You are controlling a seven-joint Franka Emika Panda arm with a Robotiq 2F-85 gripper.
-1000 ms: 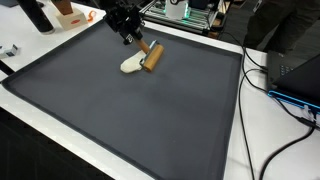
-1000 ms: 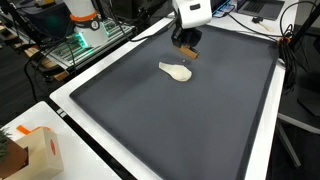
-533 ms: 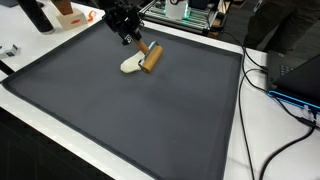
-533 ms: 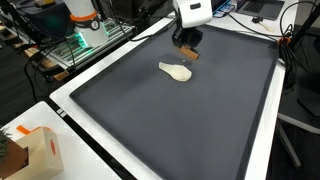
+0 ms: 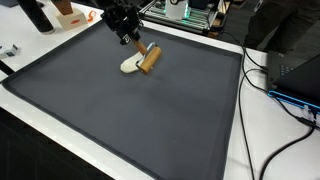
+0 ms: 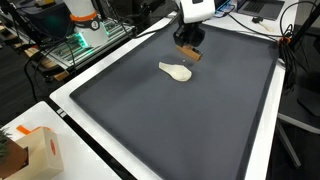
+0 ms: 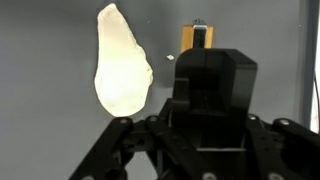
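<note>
A brown wooden cylinder (image 5: 149,59) with a handle is held above the dark grey mat (image 5: 120,120) by my gripper (image 5: 130,38). The black fingers look shut on the handle. On the mat near the cylinder lies a cream-white lump (image 5: 130,66). From the opposite side, the gripper (image 6: 188,46) stands over the wooden cylinder (image 6: 194,55), with the cream lump (image 6: 176,71) just in front. In the wrist view the gripper (image 7: 205,70) body hides its own fingers. Beyond it show a piece of the wooden cylinder (image 7: 196,38) and the cream lump (image 7: 122,62).
The mat has a raised rim (image 5: 243,110) on a white table. Cables (image 5: 268,80) and a dark device (image 5: 297,72) lie beside it. A cardboard box (image 6: 38,150) stands at one corner, with a black bottle (image 5: 36,15) and shelving with electronics (image 6: 85,35) behind.
The wooden cylinder has swung slightly toward the cream lump along with the gripper. The lump has stayed in place.
</note>
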